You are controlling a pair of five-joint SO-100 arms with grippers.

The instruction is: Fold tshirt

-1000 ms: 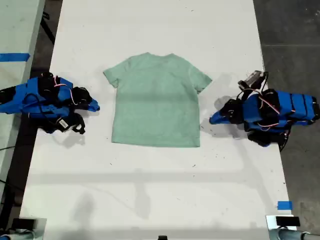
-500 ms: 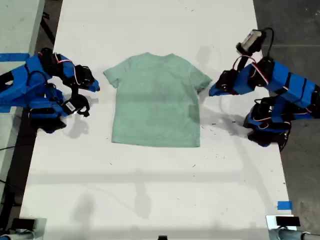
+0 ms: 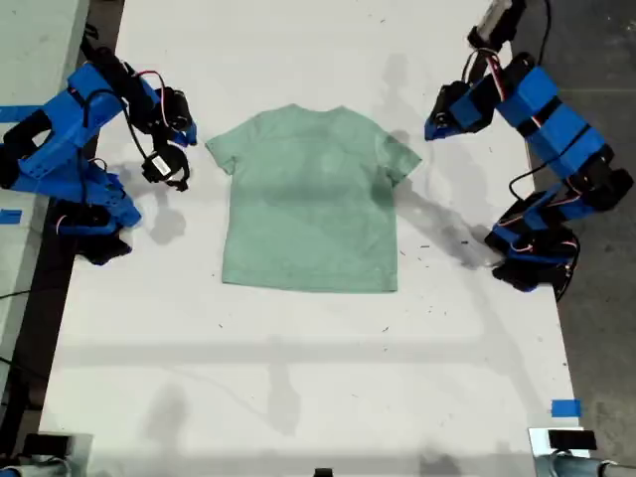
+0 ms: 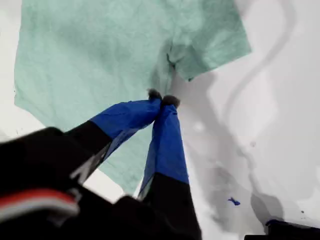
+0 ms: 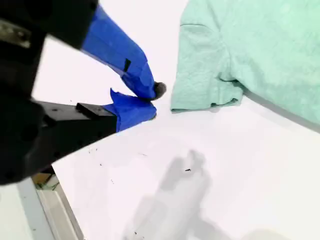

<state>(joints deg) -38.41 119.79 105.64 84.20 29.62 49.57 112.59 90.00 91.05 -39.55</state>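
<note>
Exterior view – tshirt (image 3: 310, 204): flat on the bench (image 3: 298, 378), neck towards the far edge, long axis running far to near.
Exterior view – claws: your first claw (image 3: 432, 127) is raised near the sleeve on this view's right. Your second claw (image 3: 189, 137) is by the sleeve on this view's left. Both are about equally near.
First wrist view – first claw (image 4: 162, 97): tips together, holding nothing, with the sleeve (image 4: 210, 40) just ahead.
Second wrist view – second claw (image 5: 154, 102): jaws drawn together and empty, just beside the sleeve (image 5: 200, 70) and not touching it.

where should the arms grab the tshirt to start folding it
Probably the two sleeve tips. The tshirt lies flat and spread on the table, sleeves sticking out toward each arm. Bring my first tool and my second tool down from the outer sides.
</note>
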